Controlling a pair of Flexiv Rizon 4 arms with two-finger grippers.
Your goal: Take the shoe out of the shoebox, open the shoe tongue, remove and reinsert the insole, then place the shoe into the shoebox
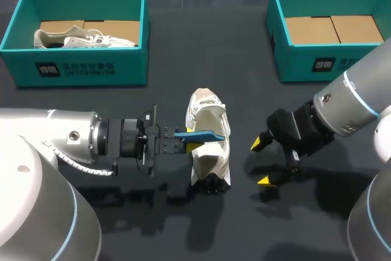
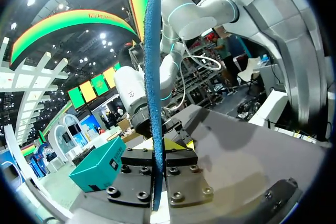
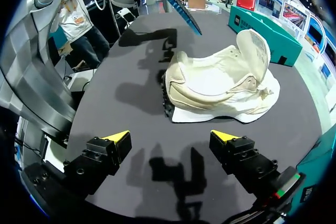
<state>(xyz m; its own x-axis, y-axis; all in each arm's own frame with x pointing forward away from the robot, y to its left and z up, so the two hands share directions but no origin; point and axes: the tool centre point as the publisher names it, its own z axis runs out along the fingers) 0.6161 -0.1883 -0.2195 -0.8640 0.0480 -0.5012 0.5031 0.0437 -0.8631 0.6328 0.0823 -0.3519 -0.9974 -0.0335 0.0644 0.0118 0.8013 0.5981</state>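
A white shoe (image 1: pixel 208 151) (image 3: pixel 220 85) lies on the dark table between my two grippers, its opening turned upward. My left gripper (image 1: pixel 190 141) (image 2: pixel 157 153) is shut on a blue insole (image 1: pixel 200 135) (image 2: pixel 154 98) (image 3: pixel 180 2), holding it just above the shoe's middle. To the right of the shoe, my right gripper (image 1: pixel 263 162) (image 3: pixel 170 137) stands open and empty a short way from it. Its yellow fingertips (image 3: pixel 119 137) are spread wide, with the shoe ahead of them.
A teal shoebox (image 1: pixel 79 68) at the back left holds another white shoe (image 1: pixel 85 40). A second teal shoebox (image 1: pixel 305 59) (image 3: pixel 262 24) at the back right has only cardboard in its bottom. Bare table lies in front of the shoe.
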